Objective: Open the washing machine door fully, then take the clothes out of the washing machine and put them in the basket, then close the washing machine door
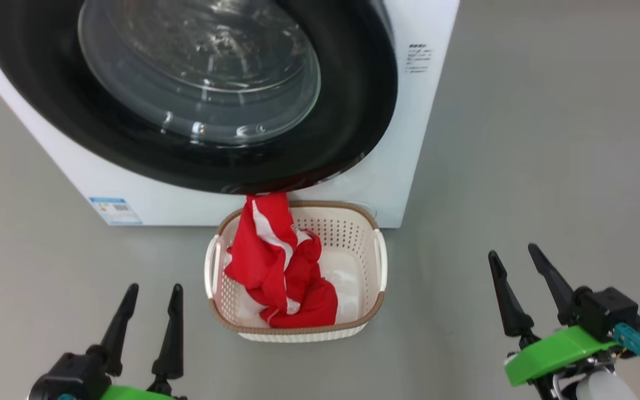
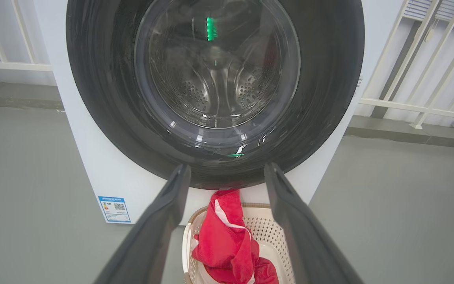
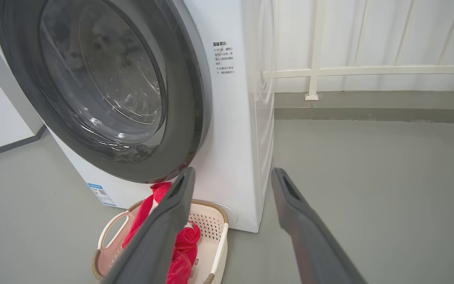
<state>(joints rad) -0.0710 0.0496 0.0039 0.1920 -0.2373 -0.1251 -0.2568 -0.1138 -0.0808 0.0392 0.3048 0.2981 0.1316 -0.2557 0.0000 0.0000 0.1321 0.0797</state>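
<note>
The big white front-loading washing machine (image 1: 425,139) stands on the grey floor (image 1: 548,183), and its large round door with the glossy black rim and bulging glass window (image 1: 353,111) lies flat against the front, apparently shut. The small cream perforated plastic basket with the brown woven-look rim (image 1: 298,329) sits on the floor just before the machine, below the door. The bright red clothes with white stripes (image 1: 275,266) are heaped in its left half, with one end rising to the door's lower edge; whether it is caught there I cannot tell. The left gripper (image 1: 154,289) hangs near the basket's left side, jaws wide and empty. The right gripper (image 1: 512,251) is well apart to the right, also spread wide and holding nothing
</note>
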